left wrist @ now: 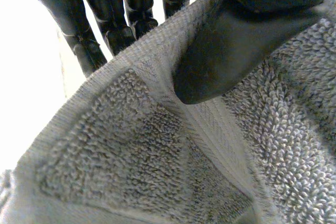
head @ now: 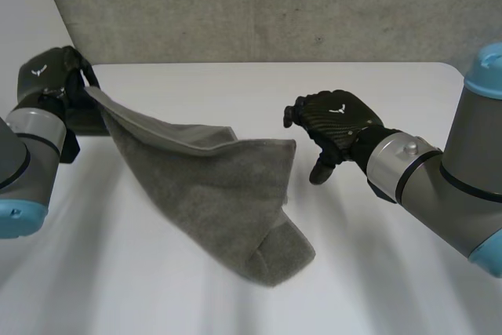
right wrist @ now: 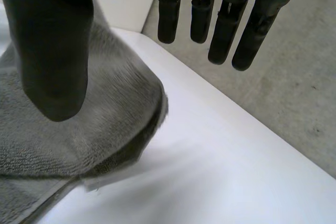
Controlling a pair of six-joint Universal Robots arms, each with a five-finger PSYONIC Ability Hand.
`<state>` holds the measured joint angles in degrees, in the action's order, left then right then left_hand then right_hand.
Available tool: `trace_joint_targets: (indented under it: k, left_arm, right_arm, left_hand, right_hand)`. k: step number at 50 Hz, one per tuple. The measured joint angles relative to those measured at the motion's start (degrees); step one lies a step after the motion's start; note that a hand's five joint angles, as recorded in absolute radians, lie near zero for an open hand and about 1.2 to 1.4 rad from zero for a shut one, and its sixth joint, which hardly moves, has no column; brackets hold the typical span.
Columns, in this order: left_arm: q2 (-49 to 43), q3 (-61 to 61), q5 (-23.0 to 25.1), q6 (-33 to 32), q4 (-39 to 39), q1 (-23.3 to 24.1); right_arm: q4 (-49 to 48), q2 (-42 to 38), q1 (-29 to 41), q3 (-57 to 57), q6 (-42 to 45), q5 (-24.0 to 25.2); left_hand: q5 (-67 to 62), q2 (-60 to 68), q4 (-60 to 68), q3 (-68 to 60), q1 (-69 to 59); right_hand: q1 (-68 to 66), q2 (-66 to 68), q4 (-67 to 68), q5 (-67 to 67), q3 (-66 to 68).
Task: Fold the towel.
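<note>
**Towel held at one corner above a white table**

A white, smooth-topped table [head: 392, 272] fills the foreground; its rounded far right corner is visible. Behind its far edge stands a grey, speckled, felt-like panel [head: 259, 5], with a strip of pale wall [head: 23, 5] at the panel's left. In the right wrist view, the same speckled grey surface [right wrist: 294, 93] lies beyond the table's edge.

The grey terry-cloth towel [head: 212, 186] with a flat woven hem slopes across the middle of the table. One corner is held in the air near the table's far left corner. From there the cloth hangs down to a bunched, rolled fold resting on the tabletop near the middle of the near edge.

The black left hand [head: 49, 68], on the grey left arm [head: 23, 162] with its light-blue cap, grips that raised corner. In the left wrist view its thumb [left wrist: 236, 51] presses the hem against the fingers [left wrist: 89, 45] behind the cloth.

The black right hand [head: 333, 127], on the right arm [head: 439, 178], hovers just beside the towel's upper right edge, over the right half of the table. Its fingers [right wrist: 226, 30] are straight and spread away from the thumb, holding nothing. In the right wrist view the thumb hangs over a rounded fold of the towel; whether it touches the cloth cannot be told.
</note>
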<state>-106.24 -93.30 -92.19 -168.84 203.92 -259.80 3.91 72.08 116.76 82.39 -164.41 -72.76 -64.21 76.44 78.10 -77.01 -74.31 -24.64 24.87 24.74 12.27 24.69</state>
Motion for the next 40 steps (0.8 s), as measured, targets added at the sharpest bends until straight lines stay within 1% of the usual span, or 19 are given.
trace_joint_targets:
  k: [7, 13, 18, 24, 27, 31, 34, 40]
  left_arm:
    - [0.2, -2.0, 1.3, 0.0, 0.1, -1.2]
    - [1.1, -3.2, 1.4, 0.0, 0.1, -2.8]
    - [1.9, -3.9, 1.4, 0.0, 0.2, -3.7]
    - [3.4, -4.5, 2.4, 0.0, 0.2, -4.0]
    - [4.5, -4.8, 3.7, 0.1, 0.2, -4.0]
    - [6.8, -5.7, 7.0, 0.1, 0.5, -3.9]
    - [9.3, -6.8, 10.8, 0.1, 1.0, -3.8]
    - [14.0, -9.8, 17.4, 0.3, 3.0, -3.3]
  right_arm:
    - [-1.9, -2.4, -3.3, 0.9, -4.5, -1.0]
    - [-1.9, -6.8, -5.8, 0.6, -10.2, -0.9]
    - [-1.7, -10.3, -6.5, -0.8, -13.7, -0.7]
    - [-1.3, -15.4, -6.1, -5.5, -17.4, -0.7]
    - [-0.7, -18.0, -5.7, -8.7, -19.4, -0.8]
    - [0.5, -21.5, -4.8, -14.0, -22.9, -0.7]
    - [1.7, -24.7, -3.7, -19.1, -25.8, -0.7]
    - [4.4, -32.0, -1.3, -30.8, -28.3, -0.6]
  left_hand:
    - [0.0, 0.0, 0.0, 0.0, 0.0]
    - [0.0, 0.0, 0.0, 0.0, 0.0]
    - [0.0, 0.0, 0.0, 0.0, 0.0]
    - [0.0, 0.0, 0.0, 0.0, 0.0]
    - [0.0, 0.0, 0.0, 0.0, 0.0]
    - [0.0, 0.0, 0.0, 0.0, 0.0]
    - [0.0, 0.0, 0.0, 0.0, 0.0]
    - [0.0, 0.0, 0.0, 0.0, 0.0]
  right_hand:
    - [0.7, -0.5, -1.1, -0.8, -0.7]
    - [0.7, -0.5, -1.1, -0.7, -0.7]
    - [0.7, -0.5, -1.1, -0.6, -0.7]
    - [0.7, -0.5, -1.1, -0.4, -0.7]
    - [0.7, -0.5, -1.1, -0.2, -0.7]
    - [0.7, -0.5, -1.1, -0.1, -0.7]
    - [0.7, -0.5, -1.1, 0.0, -0.7]
    - [0.7, -0.5, -1.1, 0.0, -0.7]
